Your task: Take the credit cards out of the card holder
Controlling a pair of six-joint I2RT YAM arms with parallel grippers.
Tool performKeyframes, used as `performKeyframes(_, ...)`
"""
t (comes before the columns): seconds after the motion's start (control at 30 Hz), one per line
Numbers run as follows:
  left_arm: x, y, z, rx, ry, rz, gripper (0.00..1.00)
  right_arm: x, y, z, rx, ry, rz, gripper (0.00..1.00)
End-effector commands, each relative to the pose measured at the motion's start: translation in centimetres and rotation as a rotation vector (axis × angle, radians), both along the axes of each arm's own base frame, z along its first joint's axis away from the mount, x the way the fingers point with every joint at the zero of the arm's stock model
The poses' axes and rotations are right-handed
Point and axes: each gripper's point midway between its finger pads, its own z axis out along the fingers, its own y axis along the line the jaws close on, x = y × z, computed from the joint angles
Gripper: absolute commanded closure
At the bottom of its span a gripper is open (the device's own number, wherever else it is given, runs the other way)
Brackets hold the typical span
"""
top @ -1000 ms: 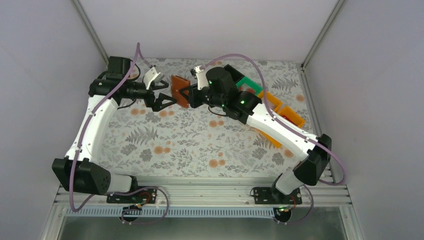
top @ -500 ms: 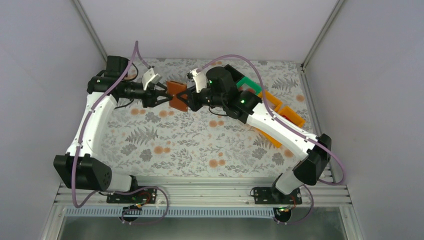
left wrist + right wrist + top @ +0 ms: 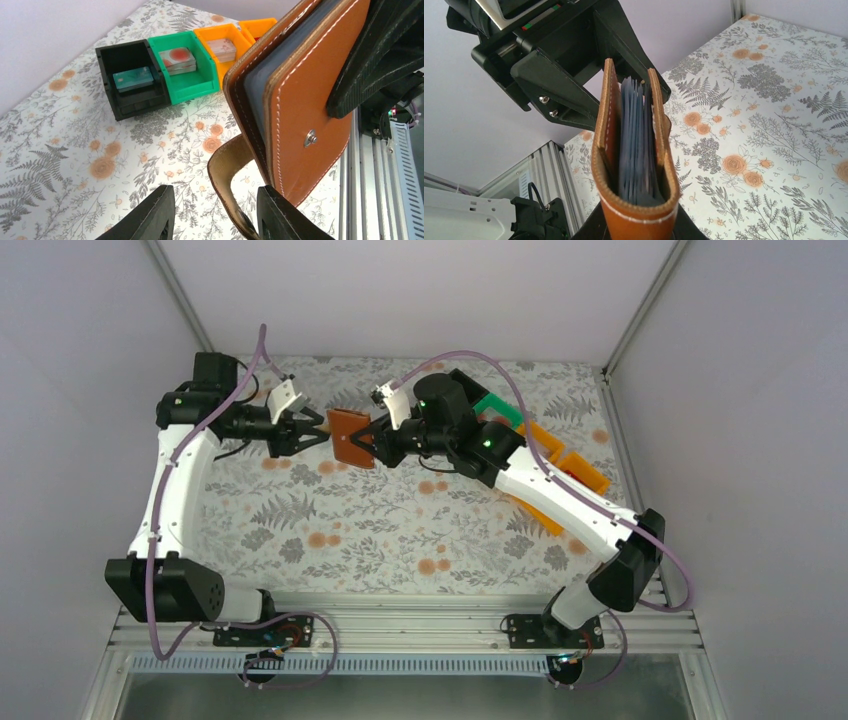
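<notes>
step in hand, by my reading: getting the card holder (image 3: 305,100) open so its cards can be reached.

position: the holder is off the table, above its far middle, standing on edge. the right gripper (image 3: 373,440) is clamped on the fold end. the free edge points at the left gripper (image 3: 216,212), whose fingers are spread and grip nothing. the loose snap strap (image 3: 225,170) hangs between them; cannot tell if it touches.

to do it well:
- close the left fingers on one cover only, at the free edge, not on the strap or both covers
- keep the right clamp firm at the fold and peel the cover away slowly
- watch for the holder twisting in the right fingers

counts:
- card holders: 1
- bins: at least 5: black bin (image 3: 107,55), green bin (image 3: 195,89), three orange bins (image 3: 210,32)
- cards in bins: 3: teal card (image 3: 132,79), red-marked card (image 3: 177,57), pale card (image 3: 221,47); something red shows in the far orange bin
- cards inside the holder: only blue-grey leaves show, so no count
</notes>
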Motion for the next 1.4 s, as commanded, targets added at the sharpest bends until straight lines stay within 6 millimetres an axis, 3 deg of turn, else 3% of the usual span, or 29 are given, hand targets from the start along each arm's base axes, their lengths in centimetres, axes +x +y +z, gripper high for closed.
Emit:
performKeyframes(0.0,-0.1,-0.1,0.2,0.000,-0.040,-0.031,0.58,-1.3,-0.6,2.4,0.047,-0.041,0.034,0.96)
performKeyframes(0.17,-0.2,-0.3,0.2,-0.026,-0.036,-0.038,0.60,-1.9,0.0,2.1,0.050,-0.031,0.084,0.96)
performKeyframes(0.37,-0.5,-0.6,0.2,-0.050,-0.018,-0.062,0.72,-3.2,0.3,2.4,0.066,-0.058,0.159,0.96)
performKeyframes(0.47,-3.0,-1.4,0.6,-0.097,-0.024,-0.168,0.59,-3.1,0.4,2.3,0.064,-0.058,0.159,0.96)
performKeyframes(0.53,-3.7,-1.6,0.7,-0.101,-0.042,-0.187,0.56,-3.1,0.4,2.3,0.067,-0.061,0.160,0.96)
performKeyframes(0.73,-4.2,-1.5,0.2,-0.081,-0.033,-0.180,0.77,-3.4,0.4,2.8,0.087,-0.074,0.176,0.96)
performKeyframes(0.8,-4.2,-1.5,0.3,-0.088,-0.024,-0.176,0.94,-3.4,0.3,2.8,0.087,-0.076,0.171,0.96)
performKeyframes(0.9,-4.1,-1.6,0.9,-0.113,-0.009,-0.166,0.97,-3.0,0.0,2.6,0.070,-0.080,0.137,0.94)
performKeyframes(1.0,-3.5,-1.5,1.4,-0.117,0.008,-0.119,0.98,-1.5,-1.1,2.4,0.038,-0.089,0.025,0.76)
performKeyframes(1.1,-1.3,-0.4,0.3,-0.043,0.053,0.021,0.98,1.1,-3.1,1.8,-0.022,-0.084,-0.164,0.42)
performKeyframes(1.13,-0.2,0.2,-0.3,-0.005,0.074,0.092,0.98,2.0,-4.0,1.5,-0.046,-0.082,-0.235,0.35)
performKeyframes(1.27,4.1,4.7,-2.5,0.196,0.066,0.414,0.98,4.1,-6.6,0.8,-0.113,-0.086,-0.417,0.25)
performKeyframes(1.37,4.9,6.4,-2.2,0.257,0.041,0.515,0.98,4.2,-6.3,0.8,-0.088,-0.071,-0.427,0.24)
